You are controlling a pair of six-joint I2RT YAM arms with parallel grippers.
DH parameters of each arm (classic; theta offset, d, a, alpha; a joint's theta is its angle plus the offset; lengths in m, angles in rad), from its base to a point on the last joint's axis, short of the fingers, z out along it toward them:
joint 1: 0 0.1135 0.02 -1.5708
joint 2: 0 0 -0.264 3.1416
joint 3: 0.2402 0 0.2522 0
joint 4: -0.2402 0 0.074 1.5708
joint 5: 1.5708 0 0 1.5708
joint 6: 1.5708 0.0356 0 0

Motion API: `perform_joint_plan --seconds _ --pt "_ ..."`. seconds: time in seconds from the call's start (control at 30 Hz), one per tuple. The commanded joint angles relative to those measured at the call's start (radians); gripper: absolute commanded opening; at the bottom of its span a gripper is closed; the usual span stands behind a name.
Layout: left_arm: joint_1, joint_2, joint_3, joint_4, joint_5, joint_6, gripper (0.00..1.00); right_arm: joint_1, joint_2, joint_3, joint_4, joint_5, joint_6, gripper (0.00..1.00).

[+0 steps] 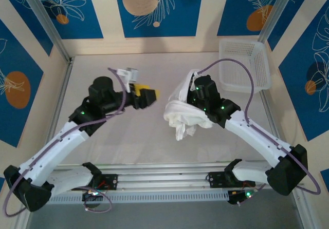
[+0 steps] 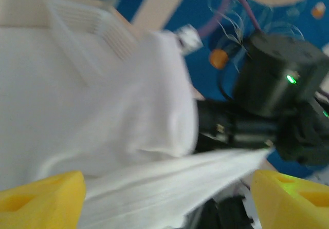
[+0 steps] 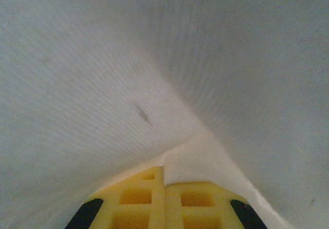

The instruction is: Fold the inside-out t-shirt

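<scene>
The t-shirt (image 1: pixel 181 117) is a bunched white lump hanging from the right gripper. The right gripper (image 3: pixel 164 173) has its yellow fingers pinched tight on a fold of it. The left gripper (image 1: pixel 147 95) sits just beside it, spread wide, with cloth strung across the gap in its wrist view. I'd say this is the spreading-out step, and no fold has been made yet. Next the left needs to close on a second edge. Too blurry to tell if that's hem or sleeve. Then both pull it flat.

Thin matt ribbed cloth t-shirt (image 3: pixel 103 75)
</scene>
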Motion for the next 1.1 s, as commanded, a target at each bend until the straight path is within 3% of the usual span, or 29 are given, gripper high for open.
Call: perform_joint_plan --seconds 0.0,0.07,0.13,0.17,0.23,0.27,0.33,0.5,0.6,0.7,0.73,0.77,0.83,0.9,1.07 --pt "-0.051 0.096 0.031 -0.003 0.064 0.144 0.85 0.01 0.013 0.069 0.044 -0.006 0.026 0.0" --pt "-0.075 0.147 0.049 -0.02 0.081 0.206 0.85 0.011 0.021 0.095 0.009 0.004 0.03 0.0" --pt "-0.084 0.193 0.059 -0.058 0.063 0.229 0.68 0.008 0.02 0.124 -0.03 0.036 0.033 0.0" --pt "-0.086 0.207 0.051 -0.064 0.052 0.232 0.52 0.001 0.02 0.14 -0.05 0.053 0.036 0.0" --pt "-0.086 0.205 0.01 -0.041 0.034 0.225 0.06 -0.019 0.019 0.167 -0.082 0.066 0.042 0.0" --pt "-0.086 0.193 -0.02 -0.031 0.004 0.218 0.0 -0.035 0.016 0.178 -0.092 0.062 0.051 0.0" --pt "-0.086 0.168 -0.071 -0.051 -0.098 0.207 0.0 -0.078 0.008 0.187 -0.093 0.014 0.079 0.0" --pt "-0.07 0.176 -0.216 -0.196 -0.494 0.171 0.0 -0.233 -0.032 0.201 -0.058 -0.201 0.189 0.0" --pt "-0.024 0.196 -0.316 -0.221 -0.645 0.143 0.0 -0.323 -0.072 0.192 -0.047 -0.296 0.247 0.0" --pt "0.05 0.178 -0.371 -0.225 -0.683 0.106 0.0 -0.374 -0.108 0.173 -0.048 -0.365 0.267 0.0" --pt "0.067 0.161 -0.381 -0.21 -0.657 0.105 0.03 -0.376 -0.114 0.164 -0.05 -0.373 0.266 0.0" --pt "0.08 0.138 -0.386 -0.186 -0.621 0.112 0.17 -0.376 -0.118 0.153 -0.049 -0.381 0.262 0.0" --pt "0.082 0.097 -0.378 -0.144 -0.556 0.138 0.56 -0.374 -0.116 0.128 -0.04 -0.411 0.257 0.0" --pt "0.082 0.066 -0.334 -0.141 -0.484 0.169 0.78 -0.37 -0.109 0.099 -0.021 -0.463 0.256 0.0" --pt "0.048 0.029 -0.237 -0.038 -0.152 0.228 0.86 -0.314 -0.068 0.094 -0.012 -0.538 0.209 0.0"
